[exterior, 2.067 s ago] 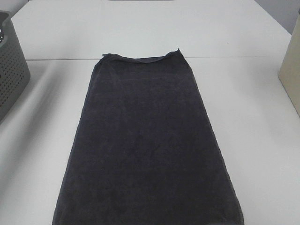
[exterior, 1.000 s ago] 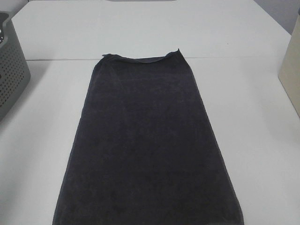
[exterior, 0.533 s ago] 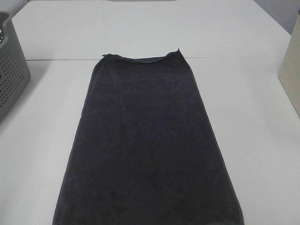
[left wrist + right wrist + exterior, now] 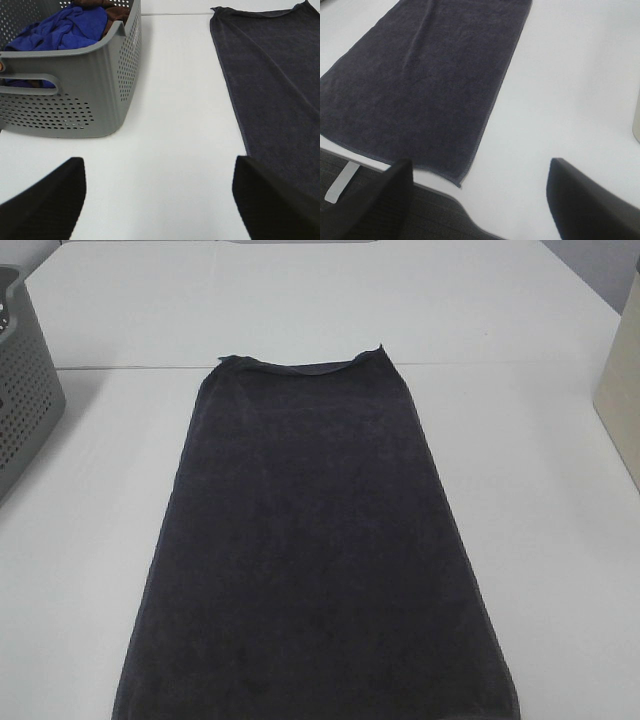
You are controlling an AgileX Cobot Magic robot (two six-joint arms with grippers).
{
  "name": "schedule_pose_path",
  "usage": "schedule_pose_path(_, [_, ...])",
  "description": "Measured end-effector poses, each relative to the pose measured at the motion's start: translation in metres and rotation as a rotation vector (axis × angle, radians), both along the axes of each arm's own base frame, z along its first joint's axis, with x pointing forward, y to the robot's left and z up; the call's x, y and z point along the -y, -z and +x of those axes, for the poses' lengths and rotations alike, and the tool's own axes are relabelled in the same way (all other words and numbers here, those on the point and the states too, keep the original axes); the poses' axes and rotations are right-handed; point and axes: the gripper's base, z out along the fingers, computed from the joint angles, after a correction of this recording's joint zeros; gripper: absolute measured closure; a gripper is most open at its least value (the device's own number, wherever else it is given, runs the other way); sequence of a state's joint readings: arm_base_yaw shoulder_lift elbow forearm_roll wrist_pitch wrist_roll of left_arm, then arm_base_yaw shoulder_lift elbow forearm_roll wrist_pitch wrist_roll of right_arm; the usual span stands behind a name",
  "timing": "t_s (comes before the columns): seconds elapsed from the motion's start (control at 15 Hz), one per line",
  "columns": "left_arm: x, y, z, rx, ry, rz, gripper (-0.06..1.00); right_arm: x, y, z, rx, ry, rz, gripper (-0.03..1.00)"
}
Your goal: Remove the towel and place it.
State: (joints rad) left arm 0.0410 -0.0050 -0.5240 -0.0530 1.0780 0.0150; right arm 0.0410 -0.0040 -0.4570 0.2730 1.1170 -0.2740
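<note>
Lies flat between both wide-open grippers, long axis running away: dark charcoal rectangular terry-cloth towel (image 4: 315, 550), equally near.

A grey perforated basket (image 4: 75, 95) sat on my white table (image 4: 540, 500), holding a crumpled blue cloth (image 4: 65, 27) with something brown (image 4: 117, 10) behind it. A beige object (image 4: 622, 390) stood at the table's right edge.

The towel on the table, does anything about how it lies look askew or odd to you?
Mostly no: the towel lies flat and smooth on the table. Two small things: its far hem is slightly wavy with upturned corners, and its near corner lies just short of the table edge.
</note>
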Motion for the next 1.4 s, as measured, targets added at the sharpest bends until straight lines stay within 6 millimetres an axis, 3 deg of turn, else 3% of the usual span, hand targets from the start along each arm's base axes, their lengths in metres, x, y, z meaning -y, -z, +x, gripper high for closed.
schedule_pose_path(0.47, [0.001, 0.001, 0.0, -0.001, 0.014, 0.006, 0.18, 0.01, 0.002, 0.002, -0.025, 0.141, -0.004, 0.25])
schedule_pose_path(1.4, [0.001, 0.001, 0.0, 0.0, 0.014, 0.006, 0.18, 0.01, 0.002, 0.002, -0.026, 0.144, -0.003, 0.25])
